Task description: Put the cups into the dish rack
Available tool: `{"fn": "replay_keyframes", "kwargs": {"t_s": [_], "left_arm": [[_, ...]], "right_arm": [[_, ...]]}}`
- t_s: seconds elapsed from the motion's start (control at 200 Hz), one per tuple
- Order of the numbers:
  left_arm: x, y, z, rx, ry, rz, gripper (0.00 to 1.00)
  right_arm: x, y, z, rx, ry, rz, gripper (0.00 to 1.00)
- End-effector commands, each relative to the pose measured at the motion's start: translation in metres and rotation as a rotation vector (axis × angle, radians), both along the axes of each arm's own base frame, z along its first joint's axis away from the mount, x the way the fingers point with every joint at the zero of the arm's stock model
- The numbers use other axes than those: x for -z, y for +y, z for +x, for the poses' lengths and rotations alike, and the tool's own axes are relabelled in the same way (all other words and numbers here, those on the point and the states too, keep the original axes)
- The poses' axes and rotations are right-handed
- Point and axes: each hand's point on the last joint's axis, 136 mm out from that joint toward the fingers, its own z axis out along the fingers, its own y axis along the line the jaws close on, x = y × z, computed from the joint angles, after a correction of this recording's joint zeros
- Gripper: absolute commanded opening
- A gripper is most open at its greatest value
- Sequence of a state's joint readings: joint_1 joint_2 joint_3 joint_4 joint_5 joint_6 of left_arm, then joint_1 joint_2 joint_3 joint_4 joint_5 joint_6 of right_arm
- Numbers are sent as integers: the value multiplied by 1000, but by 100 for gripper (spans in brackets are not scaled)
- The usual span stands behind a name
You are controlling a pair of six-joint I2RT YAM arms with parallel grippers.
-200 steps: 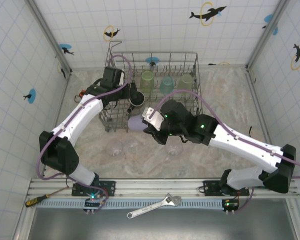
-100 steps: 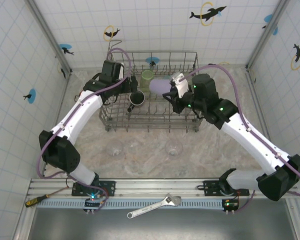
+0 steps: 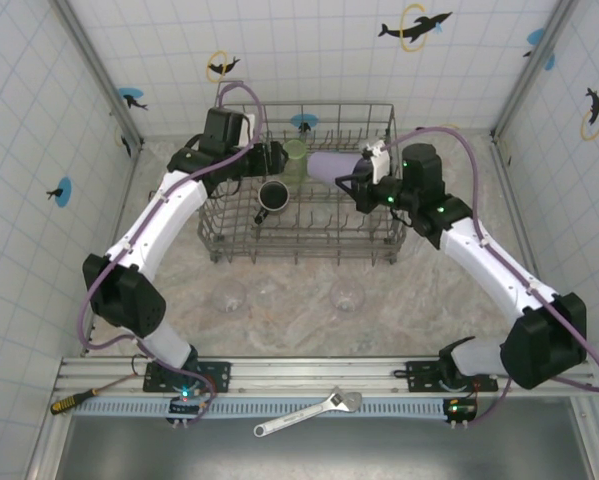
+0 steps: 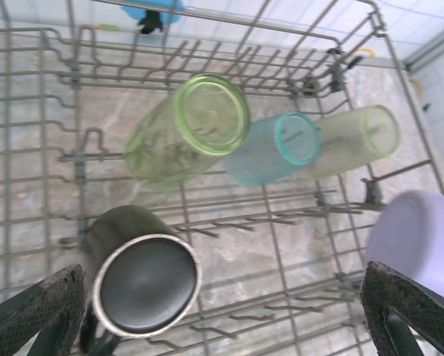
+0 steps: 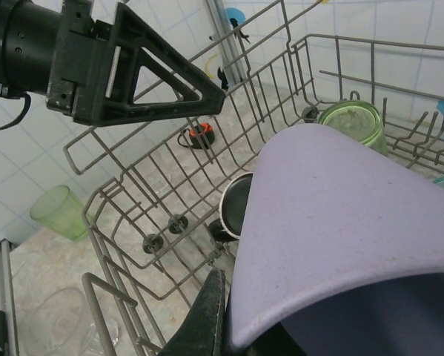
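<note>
The grey wire dish rack (image 3: 379, 255) stands at the back of the table. In it lie a green cup (image 4: 188, 130), a teal cup (image 4: 273, 147), a pale yellowish cup (image 4: 348, 141) and a black cup (image 4: 136, 278). My right gripper (image 3: 357, 180) is shut on the rim of a lavender cup (image 3: 329, 165), held tilted over the middle of the rack; one finger (image 5: 210, 311) presses its outer wall (image 5: 340, 222). My left gripper (image 3: 269, 160) hangs open above the rack's left part, over the black cup (image 3: 272, 197), with nothing between its fingertips (image 4: 36, 311).
Three clear cups (image 3: 229, 295) (image 3: 269, 290) (image 3: 347, 295) stand on the table in front of the rack. Beyond the rack's left side are an orange tape measure (image 5: 199, 136) and another green cup (image 5: 58, 211). Tiled walls close in on the sides and back.
My right arm lifted the lavender cup from the rack's front edge and carried it over the rack's back middle. The left gripper drifted slightly towards the back and stayed open.
</note>
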State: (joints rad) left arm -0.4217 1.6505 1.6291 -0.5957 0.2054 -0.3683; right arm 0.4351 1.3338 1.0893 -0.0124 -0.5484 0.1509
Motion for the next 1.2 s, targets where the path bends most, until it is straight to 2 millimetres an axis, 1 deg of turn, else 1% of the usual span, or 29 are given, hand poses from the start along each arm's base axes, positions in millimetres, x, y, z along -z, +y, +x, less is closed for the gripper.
{"fn": "replay_keyframes", "kwargs": {"t_s": [0.0, 0.1, 0.215, 0.355, 0.485, 0.651, 0.801, 0.976, 1.196], "left_arm": [[-11, -24, 1, 92, 5, -118, 98], [-11, -33, 1, 128, 24, -194, 98], [-13, -40, 2, 180, 42, -305, 98], [-19, -49, 0, 242, 54, -417, 98], [-26, -60, -5, 310, 51, -502, 98], [-32, -70, -9, 379, 65, -594, 98], [-37, -69, -7, 405, 65, -669, 98], [-40, -72, -6, 424, 78, -712, 98], [-40, -72, -7, 426, 85, -731, 98]], "right_arm": [[-24, 3, 3, -77, -35, 161, 0], [-25, -6, 12, -92, 10, 243, 0], [-28, -12, 16, -103, 15, 309, 0], [-27, -11, 19, -127, 31, 336, 0], [-32, -8, 18, -162, 24, 381, 0], [-33, -5, 22, -191, 38, 427, 0], [-38, -2, 23, -223, 32, 450, 0], [-48, -1, 17, -253, 10, 483, 0], [-45, 11, 12, -294, 21, 481, 0]]}}
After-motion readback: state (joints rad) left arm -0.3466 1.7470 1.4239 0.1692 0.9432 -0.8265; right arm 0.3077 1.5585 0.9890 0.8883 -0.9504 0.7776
